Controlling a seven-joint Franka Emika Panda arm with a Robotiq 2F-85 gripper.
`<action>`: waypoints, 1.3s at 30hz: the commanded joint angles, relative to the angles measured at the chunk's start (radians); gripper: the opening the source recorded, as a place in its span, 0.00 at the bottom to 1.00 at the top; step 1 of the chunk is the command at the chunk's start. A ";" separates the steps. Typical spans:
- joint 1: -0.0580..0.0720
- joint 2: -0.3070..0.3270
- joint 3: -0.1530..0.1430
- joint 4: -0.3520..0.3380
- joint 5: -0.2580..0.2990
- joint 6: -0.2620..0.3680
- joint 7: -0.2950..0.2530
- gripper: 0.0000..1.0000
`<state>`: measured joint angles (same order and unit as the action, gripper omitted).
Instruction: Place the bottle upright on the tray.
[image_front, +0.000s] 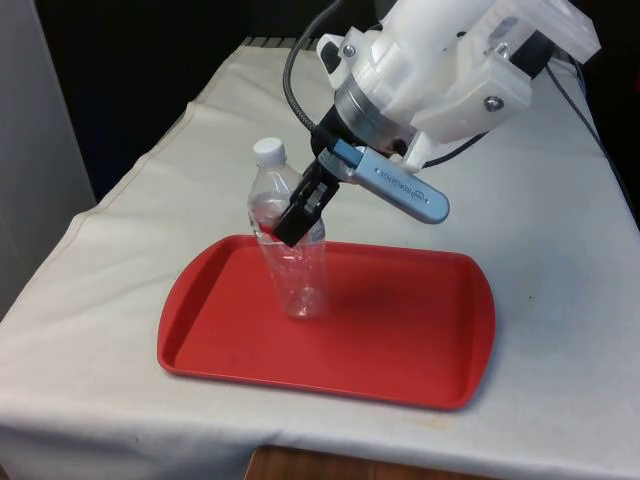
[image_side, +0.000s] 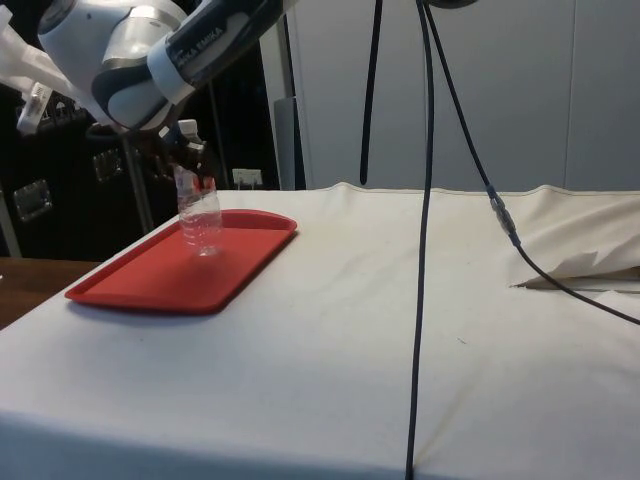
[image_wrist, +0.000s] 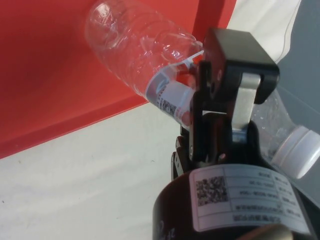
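The bottle (image_front: 290, 240) is clamped at its label by the tool (image_front: 297, 222), so it is stood upright on the tray (image_front: 400, 340)

Clear white-capped bottle (image_front: 290, 250) upright, base on red tray (image_front: 400, 340).

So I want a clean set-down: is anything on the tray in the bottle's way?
Nothing visible is. The gripper holds the bottle upright around its middle, its base at the red tray, and the tray floor around it is bare.
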<state>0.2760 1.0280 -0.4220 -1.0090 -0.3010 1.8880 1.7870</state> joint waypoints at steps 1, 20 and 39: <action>-0.001 0.001 0.000 0.001 0.001 0.001 0.003 0.14; 0.000 0.009 0.024 0.003 -0.029 -0.010 0.017 0.14; 0.000 0.008 0.024 0.004 -0.038 -0.019 0.014 0.91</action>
<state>0.2770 1.0350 -0.4000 -1.0060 -0.3410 1.8660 1.8000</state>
